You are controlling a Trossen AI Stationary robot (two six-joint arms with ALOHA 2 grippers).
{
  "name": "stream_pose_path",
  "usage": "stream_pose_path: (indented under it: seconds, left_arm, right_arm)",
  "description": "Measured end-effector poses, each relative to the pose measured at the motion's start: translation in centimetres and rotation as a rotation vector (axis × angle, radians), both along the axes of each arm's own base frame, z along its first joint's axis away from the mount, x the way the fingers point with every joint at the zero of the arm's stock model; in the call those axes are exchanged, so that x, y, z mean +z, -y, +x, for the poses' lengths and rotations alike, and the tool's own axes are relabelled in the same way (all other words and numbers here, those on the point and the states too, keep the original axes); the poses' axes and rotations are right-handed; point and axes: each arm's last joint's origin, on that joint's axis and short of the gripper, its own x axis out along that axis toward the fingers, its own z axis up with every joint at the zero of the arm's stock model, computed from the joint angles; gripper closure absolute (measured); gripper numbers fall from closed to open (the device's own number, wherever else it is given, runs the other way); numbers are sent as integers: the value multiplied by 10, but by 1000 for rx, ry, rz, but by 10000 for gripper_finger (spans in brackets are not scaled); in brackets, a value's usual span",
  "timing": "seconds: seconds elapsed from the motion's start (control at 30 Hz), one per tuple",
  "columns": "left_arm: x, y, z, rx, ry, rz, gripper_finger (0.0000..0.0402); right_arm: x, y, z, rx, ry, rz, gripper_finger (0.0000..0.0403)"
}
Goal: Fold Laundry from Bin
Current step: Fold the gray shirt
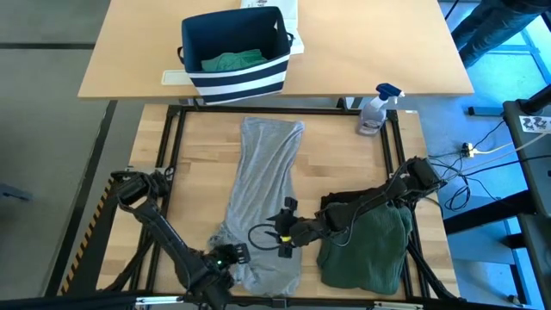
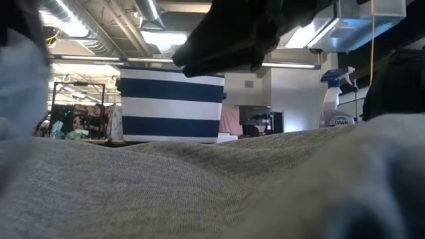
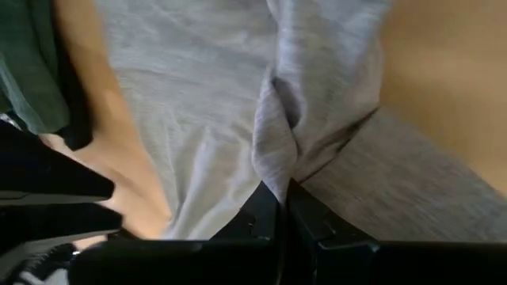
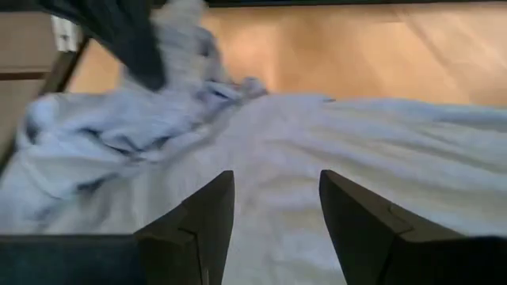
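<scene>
A light grey garment [image 1: 265,198] lies stretched from the table's far middle to its near edge. At its near left end my left gripper [image 1: 231,255] is shut on a bunch of it [image 3: 277,134]. My right gripper [image 1: 284,232] stands open at the garment's near right edge, its fingers [image 4: 207,207] well above the grey cloth [image 4: 356,150]. A dark green garment [image 1: 366,245] and a black one [image 1: 344,205] lie at the near right, under the right arm. The navy striped bin [image 1: 232,53] stands on the far table with teal-green cloth [image 1: 231,62] inside. My left gripper pinches a gathered fold of the grey garment [image 3: 279,178] between its two fingers, near the garment's near left end. The fingers slant down from the near left. The fold stands up as a ridge above the fingertips, and the garment's remaining length lies on the table.
A spray bottle [image 1: 375,110] stands at the table's far right corner. Bare wood [image 1: 198,164] shows left of the grey garment and at the far right [image 1: 344,159]. The black frame rail [image 1: 284,110] runs along the far edge. The lower part of the low view is filled by grey cloth [image 2: 199,186].
</scene>
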Motion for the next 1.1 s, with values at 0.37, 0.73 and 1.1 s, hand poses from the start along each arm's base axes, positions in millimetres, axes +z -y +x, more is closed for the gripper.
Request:
stream_pose_path:
  seconds: [0.37,0.73,1.1]
  left_arm:
    - [0,-14,14,16,-16,9,401]
    - [24,-6,24,35,54,-75,402]
    - [39,-3,29,75,73,-161,401]
  right_arm:
    - [11,-16,14,140,208,220,217]
    - [-23,-40,51,213,164,274,216]
    - [-15,-39,64,195,117,250,181]
